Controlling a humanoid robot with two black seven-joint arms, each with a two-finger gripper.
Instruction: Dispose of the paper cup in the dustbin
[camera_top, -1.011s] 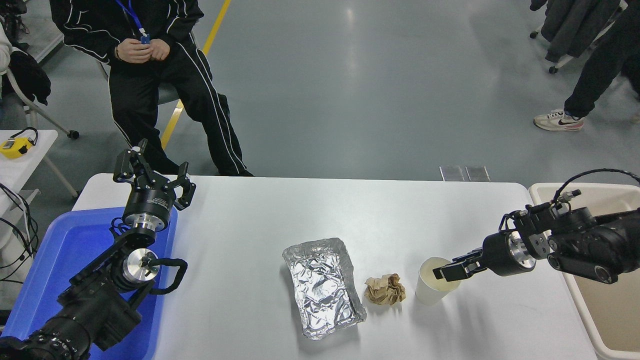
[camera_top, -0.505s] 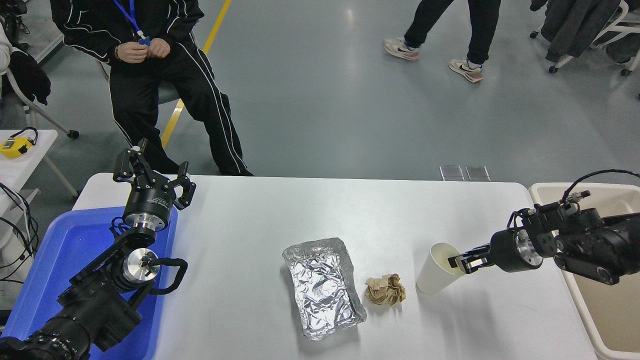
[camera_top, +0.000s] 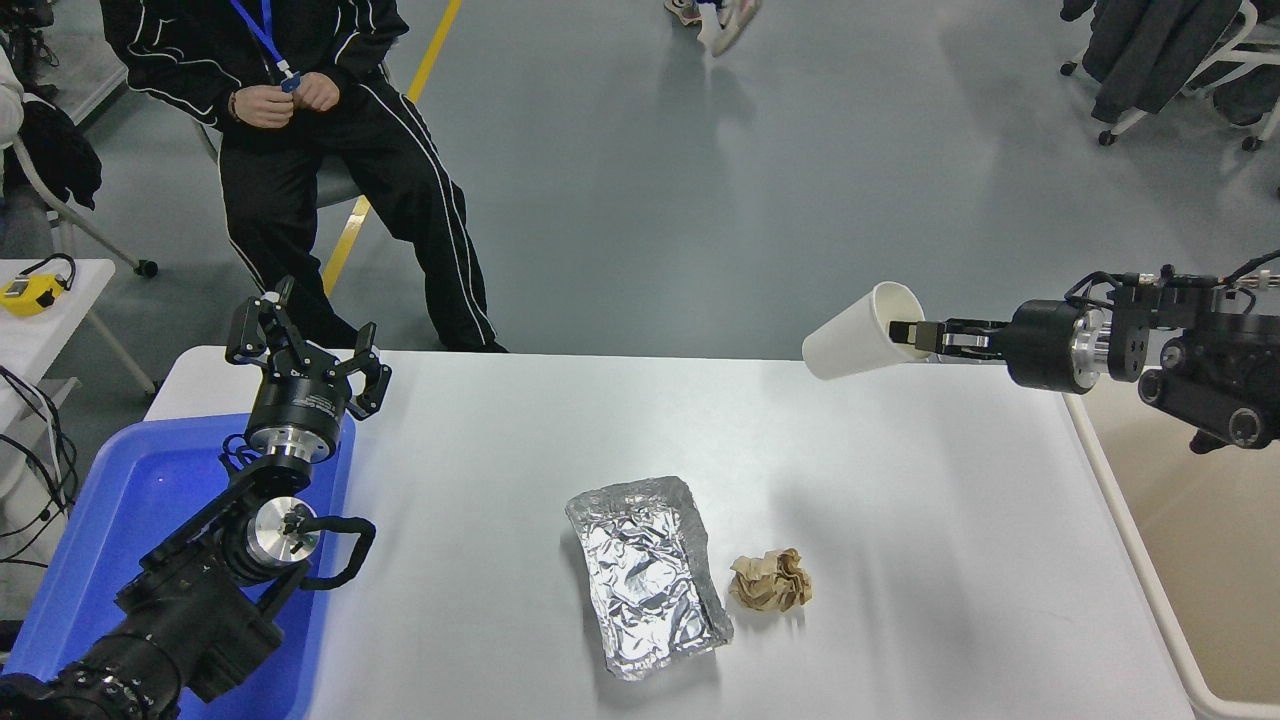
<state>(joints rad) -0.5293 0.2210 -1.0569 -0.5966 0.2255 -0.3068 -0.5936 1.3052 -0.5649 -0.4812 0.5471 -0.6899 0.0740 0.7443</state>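
My right gripper (camera_top: 912, 334) is shut on the rim of the white paper cup (camera_top: 850, 335) and holds it high above the table's far right part, tilted with its mouth toward the gripper. The beige dustbin (camera_top: 1150, 590) stands off the table's right edge, below and to the right of the cup; only its left rim and part of its inside show. My left gripper (camera_top: 305, 345) is open and parked at the lower left, over the blue tray.
A crumpled foil sheet (camera_top: 648, 572) and a crumpled brown paper ball (camera_top: 770, 579) lie on the white table (camera_top: 900, 520). A blue tray (camera_top: 140, 500) sits at the left edge. A person (camera_top: 300, 130) sits beyond the far left corner.
My right gripper has lifted the cup off the table from beside the paper ball and raised it up and away, tilting it on its side. The left arm has not moved.
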